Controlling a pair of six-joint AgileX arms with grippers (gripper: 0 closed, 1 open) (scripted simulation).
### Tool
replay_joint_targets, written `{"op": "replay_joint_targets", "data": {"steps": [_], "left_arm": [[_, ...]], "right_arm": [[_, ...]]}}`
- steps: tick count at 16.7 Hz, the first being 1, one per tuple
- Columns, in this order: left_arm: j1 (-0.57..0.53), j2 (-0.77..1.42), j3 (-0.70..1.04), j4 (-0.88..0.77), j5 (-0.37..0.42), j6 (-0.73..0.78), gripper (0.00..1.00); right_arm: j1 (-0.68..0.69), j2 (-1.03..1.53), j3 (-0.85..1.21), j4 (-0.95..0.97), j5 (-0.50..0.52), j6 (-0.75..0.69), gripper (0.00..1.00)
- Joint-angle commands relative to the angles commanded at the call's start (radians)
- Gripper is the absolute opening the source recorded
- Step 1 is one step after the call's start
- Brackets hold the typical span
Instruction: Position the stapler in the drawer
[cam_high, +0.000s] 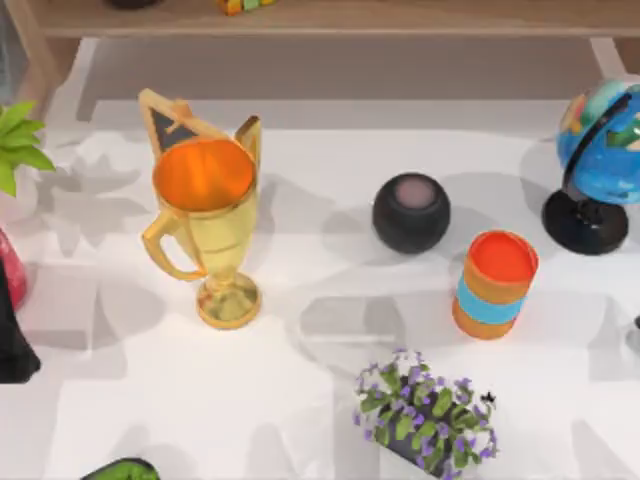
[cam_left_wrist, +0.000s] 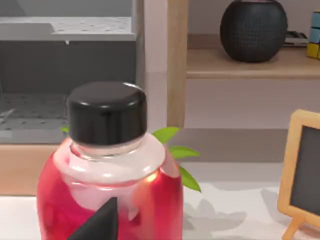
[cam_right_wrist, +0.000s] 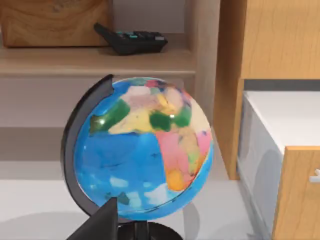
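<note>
Trophy (cam_high: 205, 235), speaker (cam_high: 411, 212), can (cam_high: 494, 284) crowd centre; front-left table (cam_high: 200, 420) has a green item.

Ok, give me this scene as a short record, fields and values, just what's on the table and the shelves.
table centre: gold trophy, black round speaker, orange and blue can
table right: globe
table left: red bottle with black cap, green plant
table front: purple flower pot
shelf: calculator, wooden box
open drawer: beside the globe
stapler: cannot tell
</note>
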Motion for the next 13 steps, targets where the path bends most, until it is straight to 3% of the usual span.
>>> {"op": "replay_joint_targets", "data": {"steps": [6,13], "left_arm": [[0.0,0.0,0.0,0.0,0.0,0.0,1.0],[0.0,0.0,0.0,0.0,0.0,0.0,1.0]], "right_arm": [[-0.003,0.107,0.092,-0.074,0.001,-0.042,1.0],[-0.008,0.691,0.451,-0.397,-0.001,-0.213,1.0]]}}
